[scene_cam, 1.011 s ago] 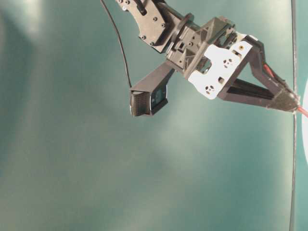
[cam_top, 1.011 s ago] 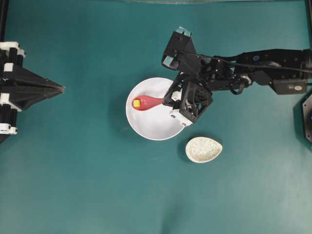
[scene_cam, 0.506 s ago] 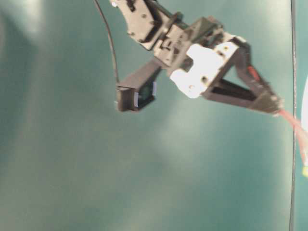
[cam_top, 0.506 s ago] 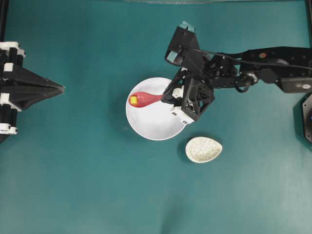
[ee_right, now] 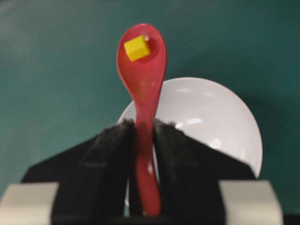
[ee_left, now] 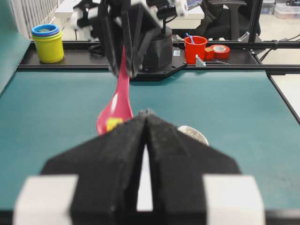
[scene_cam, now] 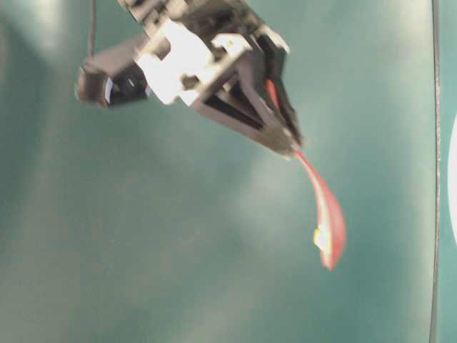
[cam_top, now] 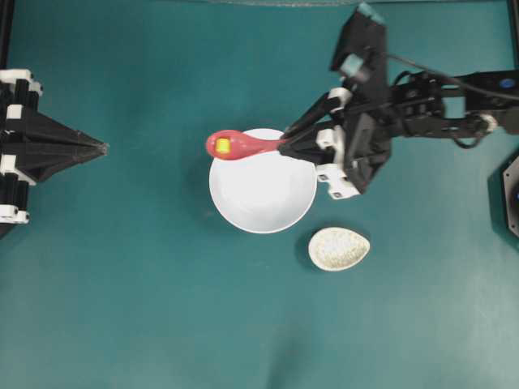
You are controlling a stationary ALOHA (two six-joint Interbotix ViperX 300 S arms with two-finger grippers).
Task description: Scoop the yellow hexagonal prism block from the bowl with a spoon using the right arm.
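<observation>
Lifting the spoon (cam_top: pixel 241 145) clear of the bowl (cam_top: pixel 262 190) with the yellow hexagonal prism block (cam_top: pixel 221 146) aboard.
Right gripper (ee_right: pixel 143 133) is clamping the spoon's handle between its fingers, the block sitting in the scoop, which in the overhead view is hanging over the bowl's far-left rim. Doing it well likely means keeping the scoop level and moving slowly, so the tiny block is not sliding out. Left gripper (ee_left: pixel 145 123) is sitting closed over the desk (cam_top: pixel 146 308), well apart.

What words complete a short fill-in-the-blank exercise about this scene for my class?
1. The tiny yellow faceted block lies in the scoop of the glossy red ____.
2. The right pincer is shut on the spoon's ____.
3. The large round white bowl now holds ____.

Missing words: spoon; handle; nothing
</observation>
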